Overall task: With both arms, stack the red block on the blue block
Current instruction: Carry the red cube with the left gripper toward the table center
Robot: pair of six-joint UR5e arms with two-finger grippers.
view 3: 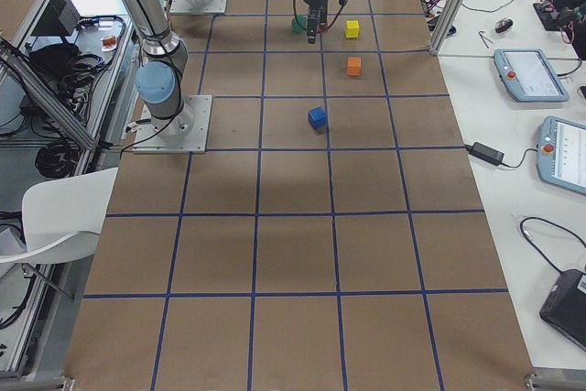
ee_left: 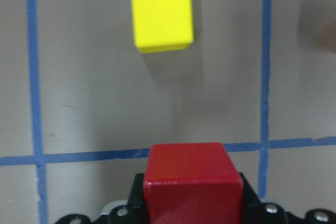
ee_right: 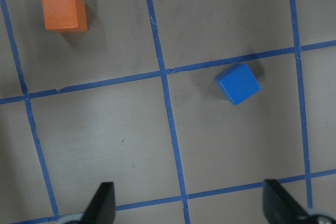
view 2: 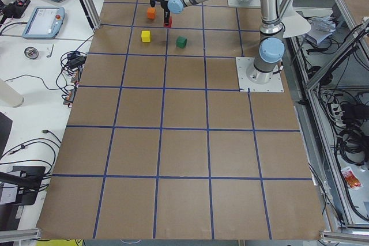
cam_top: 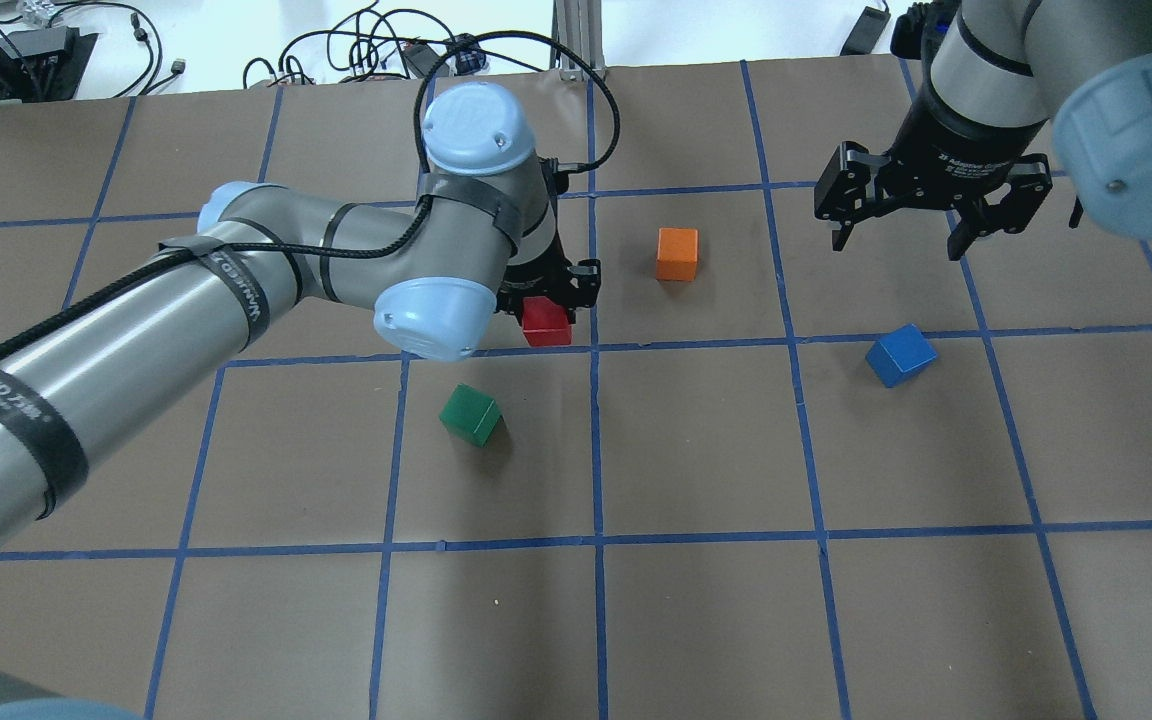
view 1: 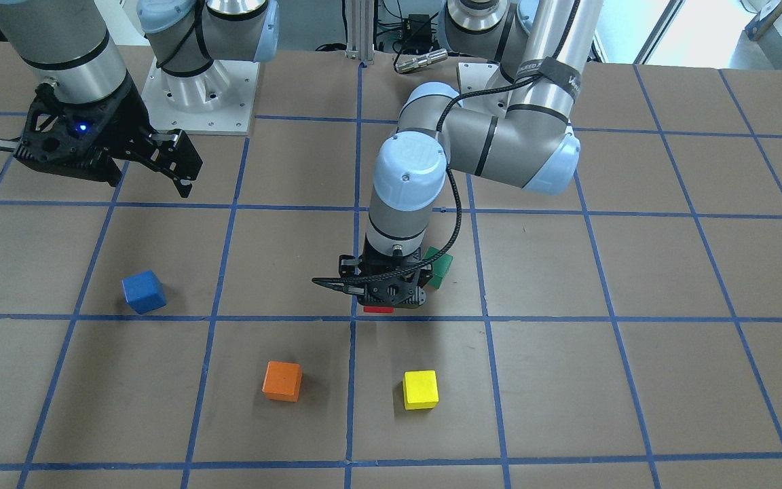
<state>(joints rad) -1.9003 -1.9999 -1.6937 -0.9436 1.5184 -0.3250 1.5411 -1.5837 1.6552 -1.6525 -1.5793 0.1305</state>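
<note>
In the overhead view's upper middle, the left claw (cam_top: 548,300) pinched the red block (cam_top: 546,325), held well above the paper. The blue block (cam_top: 901,355) sat well apart toward the right, nearer the right claw (cam_top: 904,232), which hung spread just up-frame of it.

Bright, even light is falling from overhead, laying soft shadows beside the yellow block (view 1: 421,389). Daylight is washing out the far floor (view 1: 690,30). The red block (ee_left: 192,182) is showing slightly blurred up close.
</note>
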